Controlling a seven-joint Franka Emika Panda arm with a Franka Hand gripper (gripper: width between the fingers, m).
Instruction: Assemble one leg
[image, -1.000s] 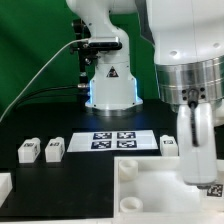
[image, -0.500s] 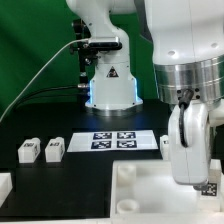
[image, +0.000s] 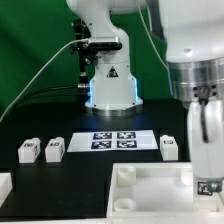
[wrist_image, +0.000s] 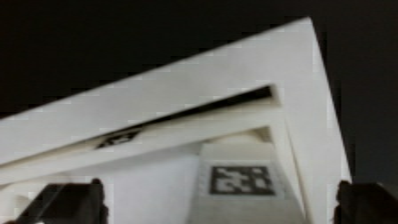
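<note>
Legs: three small white posts are lying loose on the black table in the exterior view, two side by side at its left, leg one and leg two, and a third leg near its right, just beside the marker board.
Fourth leg: another post, tagged, is standing low under the arm at the exterior view's right.
Tray part: the large white square part with round corner sockets is lying at the near edge, its left corner socket looking empty.
Gripper: the gripper is hanging low over the right side of the tray part; in the wrist view its two dark fingertips are showing well apart at either side, so it is spread wide and a tagged white leg is standing between them, not gripped.
Wrist view: the white tray part is filling the picture, with a square tag lying between the fingers.
Progress: judging from this, one leg is already standing in a corner socket and none is being held.
Left to do: screwing that leg fully into its socket is apparently waiting.
</note>
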